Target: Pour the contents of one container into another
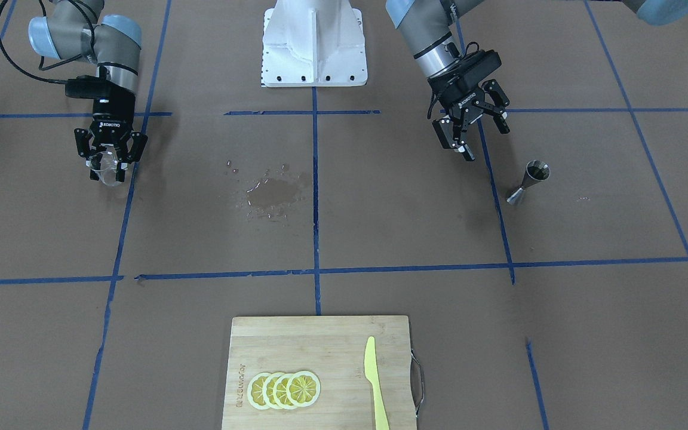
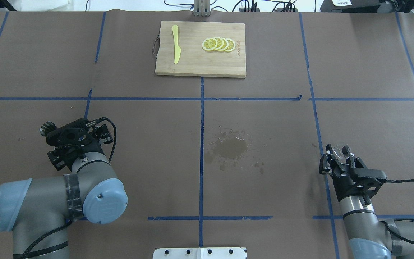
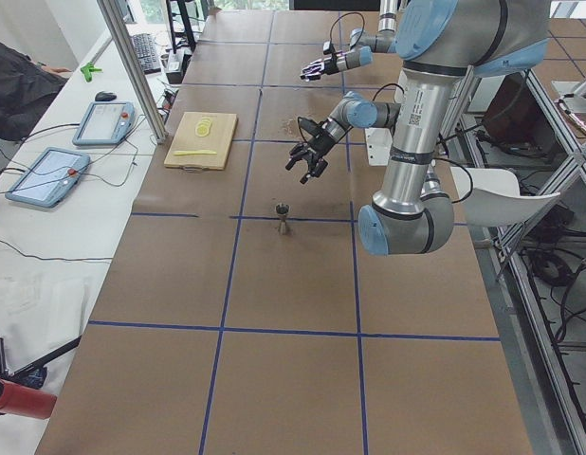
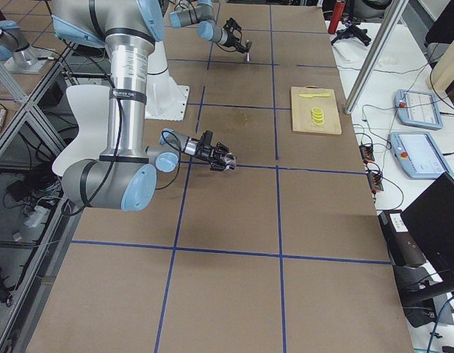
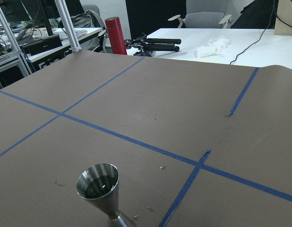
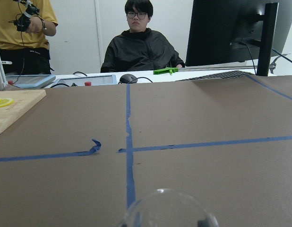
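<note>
My R gripper (image 1: pixel 107 173) grips the glass cup (image 1: pixel 105 165), far across the table from the upright steel jigger (image 1: pixel 529 182), which stands by my open-jawed L gripper (image 1: pixel 486 142).

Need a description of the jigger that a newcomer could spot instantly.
Look at the robot's left side of the brown table, near the open left gripper. Standing alone by a blue tape line is the jigger: shiny steel, hourglass-shaped, unlike the clear glass cup.
</note>
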Controlling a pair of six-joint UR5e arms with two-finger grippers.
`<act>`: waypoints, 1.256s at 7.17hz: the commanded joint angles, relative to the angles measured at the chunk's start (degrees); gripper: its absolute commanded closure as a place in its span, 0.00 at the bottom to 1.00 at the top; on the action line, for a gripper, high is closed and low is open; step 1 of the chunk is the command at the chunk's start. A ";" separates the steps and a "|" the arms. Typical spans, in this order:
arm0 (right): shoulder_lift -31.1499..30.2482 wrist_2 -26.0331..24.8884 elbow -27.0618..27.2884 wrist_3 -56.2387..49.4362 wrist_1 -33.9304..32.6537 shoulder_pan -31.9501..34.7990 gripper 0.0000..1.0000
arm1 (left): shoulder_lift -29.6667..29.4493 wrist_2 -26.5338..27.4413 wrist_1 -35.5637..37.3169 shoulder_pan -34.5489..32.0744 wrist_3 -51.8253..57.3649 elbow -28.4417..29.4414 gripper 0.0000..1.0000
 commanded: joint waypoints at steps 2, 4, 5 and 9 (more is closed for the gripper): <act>0.28 0.20 -0.03 -0.02 0.20 0.00 1.00 | -0.05 0.08 -0.35 -1.63 2.35 -1.23 0.00; 0.28 0.29 -0.11 -0.19 0.20 0.00 0.75 | -0.05 -0.01 -0.53 -2.94 4.89 -1.84 0.00; 0.28 0.29 -0.20 -0.19 0.20 0.00 0.55 | -0.05 -0.10 -0.53 -3.56 5.94 -2.11 0.00; 0.28 0.29 -1.61 -0.19 0.20 0.00 0.25 | 0.04 -0.10 -0.53 -4.18 6.04 -2.29 0.00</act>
